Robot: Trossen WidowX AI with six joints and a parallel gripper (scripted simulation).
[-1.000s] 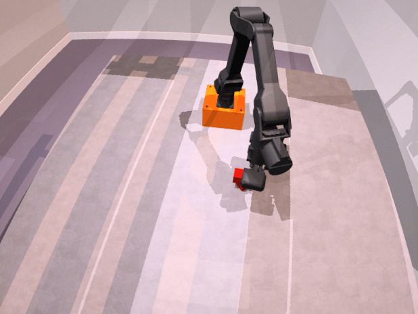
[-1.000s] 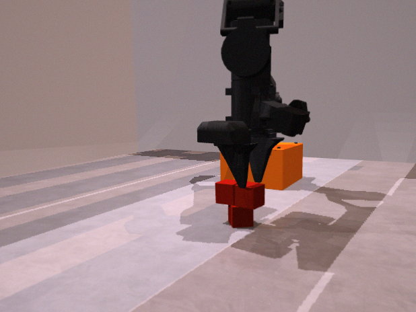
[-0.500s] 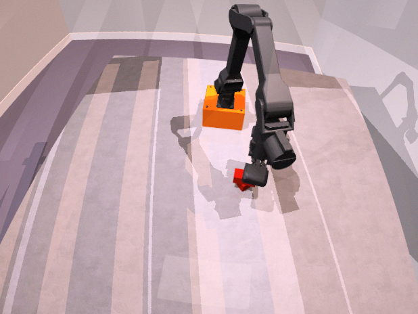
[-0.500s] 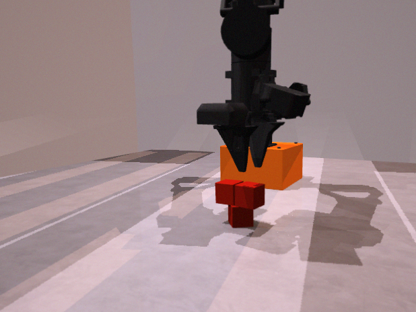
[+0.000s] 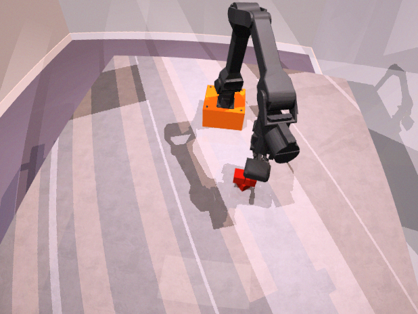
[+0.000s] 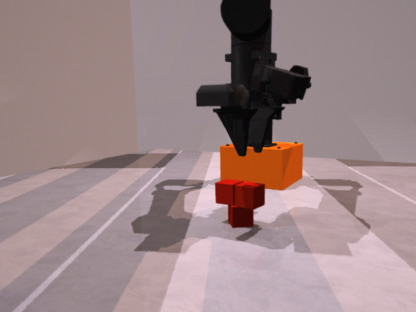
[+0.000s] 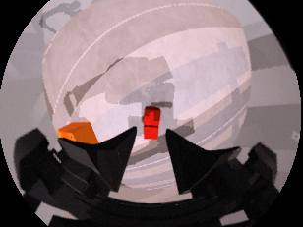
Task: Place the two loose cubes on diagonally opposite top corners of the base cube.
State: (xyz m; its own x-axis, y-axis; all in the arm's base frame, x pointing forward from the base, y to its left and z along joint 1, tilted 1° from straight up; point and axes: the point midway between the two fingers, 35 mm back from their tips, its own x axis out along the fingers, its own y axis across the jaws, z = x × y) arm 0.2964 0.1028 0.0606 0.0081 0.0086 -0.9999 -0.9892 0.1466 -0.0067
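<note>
The red base cube (image 5: 243,187) (image 6: 241,216) stands on the floor. Two red cubes rest on it, one at the left (image 5: 239,174) (image 6: 225,193) (image 7: 151,133) and one at the right (image 6: 249,196) (image 7: 152,116). Both look level and overhang the base cube on opposite sides. A thin dark line shows between them in the exterior view and the wrist view; its width is hard to tell. My gripper (image 6: 250,153) (image 7: 151,130) is open and empty, above the cubes and clear of them. In the top view the hand hides its fingertips and part of the right cube.
The orange box (image 5: 223,119) (image 6: 250,165) (image 7: 81,132) under the arm's base stands behind the stack. The arm arches from it over to the stack. Striped shadows and light patches cross the floor. A low wall with a pale rim (image 5: 142,34) runs along the back.
</note>
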